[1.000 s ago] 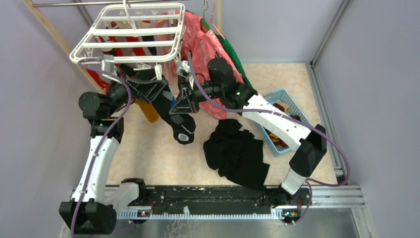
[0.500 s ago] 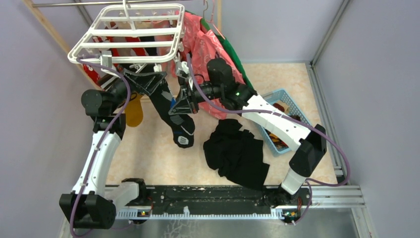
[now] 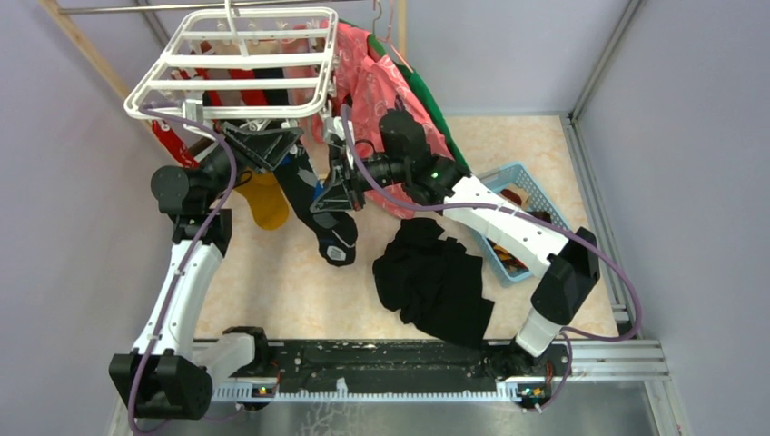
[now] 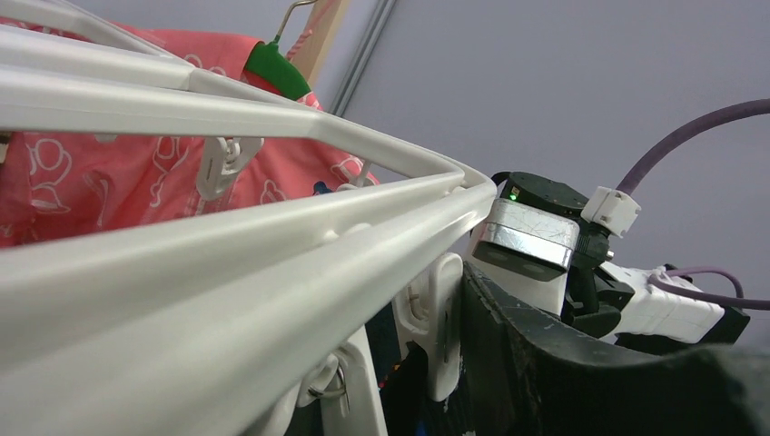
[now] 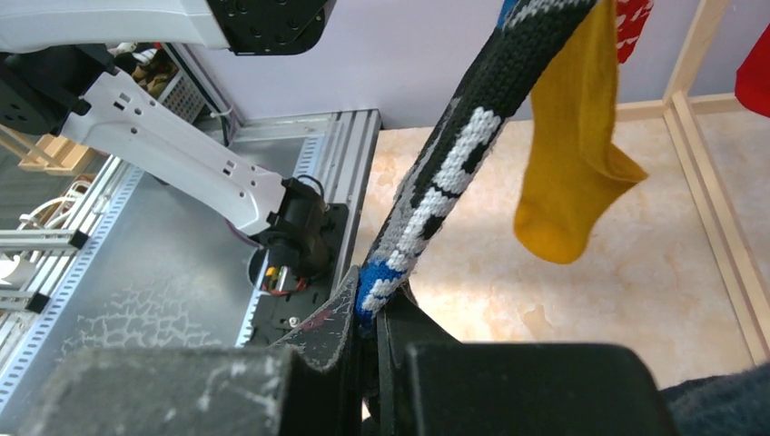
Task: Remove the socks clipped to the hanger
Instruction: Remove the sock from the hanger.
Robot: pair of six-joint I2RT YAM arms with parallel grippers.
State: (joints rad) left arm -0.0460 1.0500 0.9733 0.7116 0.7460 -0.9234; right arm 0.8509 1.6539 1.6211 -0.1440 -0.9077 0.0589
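Observation:
The white hanger hangs at the top left with red socks clipped under it. A dark patterned sock hangs from a white clip on its front bar. My right gripper is shut on this sock low down, the blue and white knit pinched between its jaws. My left gripper sits just under the front bar. One black finger rests against the clip's side; the other is hidden by the rack. A mustard sock hangs beside them.
A pink printed shirt and a green garment hang right of the hanger. A black cloth heap lies on the floor, with a blue basket to its right. A wooden pole slants at the left.
My left gripper has risen to the clip under the front bar and its jaws have narrowed. The mustard sock swung left, then back. The right gripper holds still.

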